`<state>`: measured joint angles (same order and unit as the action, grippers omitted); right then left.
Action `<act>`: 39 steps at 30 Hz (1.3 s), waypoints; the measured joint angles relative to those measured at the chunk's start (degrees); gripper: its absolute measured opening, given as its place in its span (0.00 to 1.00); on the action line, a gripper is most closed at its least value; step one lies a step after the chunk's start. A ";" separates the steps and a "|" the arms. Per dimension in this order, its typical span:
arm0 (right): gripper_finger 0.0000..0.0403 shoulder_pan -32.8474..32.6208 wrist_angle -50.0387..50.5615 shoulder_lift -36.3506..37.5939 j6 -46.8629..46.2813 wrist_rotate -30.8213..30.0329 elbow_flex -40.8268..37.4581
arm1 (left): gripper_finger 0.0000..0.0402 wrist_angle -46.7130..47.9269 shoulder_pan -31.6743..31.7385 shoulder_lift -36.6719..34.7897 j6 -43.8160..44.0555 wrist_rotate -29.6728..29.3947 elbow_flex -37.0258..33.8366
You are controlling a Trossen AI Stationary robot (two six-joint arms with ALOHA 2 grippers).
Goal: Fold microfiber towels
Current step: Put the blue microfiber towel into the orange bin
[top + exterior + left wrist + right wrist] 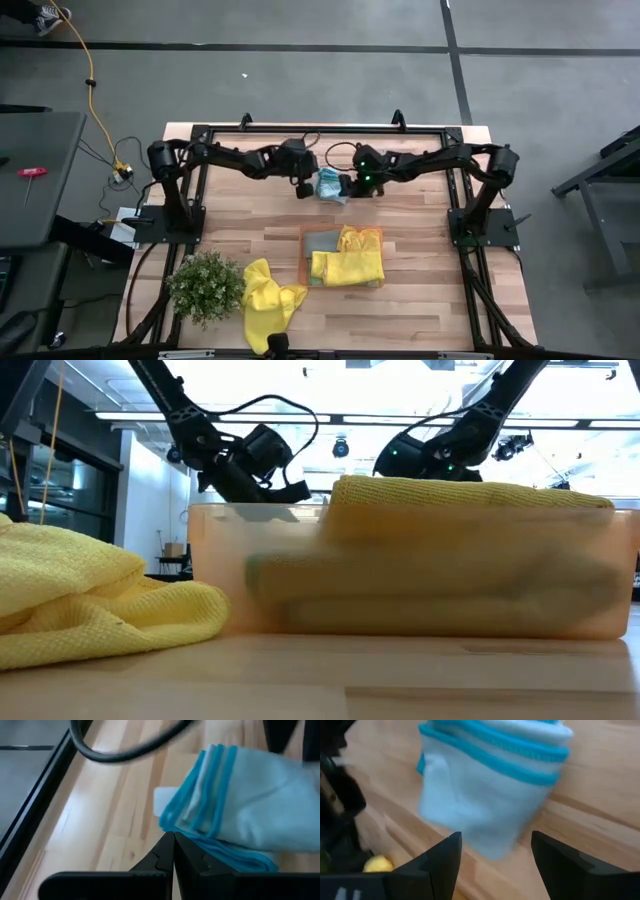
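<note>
While both arms meet at worktop's far middle, folded light blue towel (329,186) lies btwn them on wood. Left hand (302,187) just beside towel, fingers (165,860) pressed together, nothing in them. Right hand (347,186) at towel's other side, fingers (445,862) spread apart, just short of towel, no grip. Yellow towels (350,258) folded in orange tray (303,255); another yellow towel (268,300) crumpled nr plant (205,285).

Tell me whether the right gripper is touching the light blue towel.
Apart. In the right wrist view the right gripper stands open, and the folded light blue towel lies on the table beyond its fingers, with bare wood showing between them.
</note>
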<state>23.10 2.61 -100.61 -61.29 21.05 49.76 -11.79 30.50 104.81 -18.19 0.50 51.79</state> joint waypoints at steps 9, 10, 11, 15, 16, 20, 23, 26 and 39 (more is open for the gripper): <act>0.58 -2.11 -5.48 -2.39 -13.02 -11.91 0.04 | 0.00 0.52 2.71 2.62 3.21 8.04 0.02; 0.58 -2.22 -6.02 -2.39 -13.75 -12.56 0.04 | 0.00 0.05 2.48 2.62 3.24 8.18 0.00; 0.58 -2.24 -6.73 -2.41 -14.35 -13.08 0.04 | 0.00 -0.92 2.23 2.62 3.55 8.56 0.02; 0.58 -2.22 -7.70 -2.39 -16.51 -13.93 0.04 | 0.00 -0.54 0.67 2.88 5.88 11.71 0.04; 0.58 -2.19 -7.91 -2.39 -16.72 -13.95 0.04 | 0.00 -0.09 0.17 3.22 5.93 11.73 0.07; 0.58 -2.20 -8.04 -2.51 -17.19 -14.57 0.04 | 0.00 1.92 -2.10 3.32 6.76 11.73 0.02; 0.58 -2.20 -8.06 -3.09 -16.86 -14.55 0.04 | 0.00 1.45 -3.82 3.34 7.07 10.88 0.02; 0.57 -2.25 -8.60 -4.14 -16.66 -13.77 0.12 | 0.00 0.38 -4.71 3.34 7.08 8.01 0.02; 0.09 -2.02 -5.59 -5.86 -5.27 -12.96 0.20 | 0.00 1.91 -1.78 -1.30 7.11 1.05 0.00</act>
<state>21.09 -2.99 -106.47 -66.56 8.09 49.96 -9.88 28.72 103.51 -11.09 1.55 51.79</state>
